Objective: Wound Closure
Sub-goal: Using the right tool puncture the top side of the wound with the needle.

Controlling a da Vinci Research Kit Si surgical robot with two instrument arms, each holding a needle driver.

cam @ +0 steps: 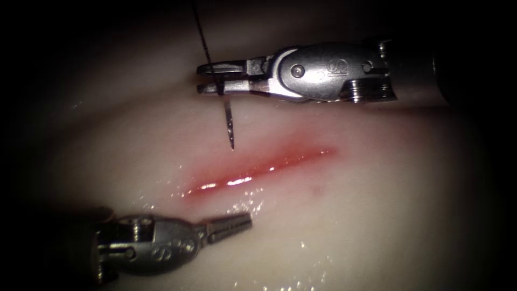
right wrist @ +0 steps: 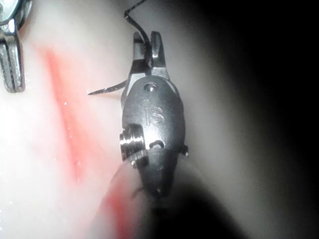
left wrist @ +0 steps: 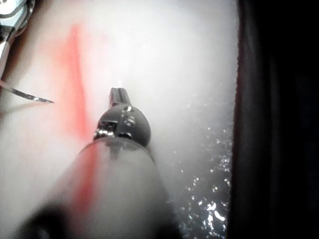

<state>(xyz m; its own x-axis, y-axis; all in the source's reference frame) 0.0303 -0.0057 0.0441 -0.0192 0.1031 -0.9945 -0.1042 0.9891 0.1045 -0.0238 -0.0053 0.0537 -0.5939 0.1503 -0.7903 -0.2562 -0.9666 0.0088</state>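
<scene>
My right tool comes in over the far part of the tissue, its jaws shut on the curved needle near its thread end. The needle hangs down toward the red cut. Its tip is free, just off the surface on the cut's far side, not in the tissue. Dark thread runs up from the jaws. My left tool lies low at the near left, shut and holding nothing, its tip just short of the cut. The wrist views show the needle pointing at the cut and the left tool beside the cut.
Red fluid glistens along the cut, and wet highlights dot the tissue near the left tool's tip. The tissue's edge drops into darkness beyond the left tool.
</scene>
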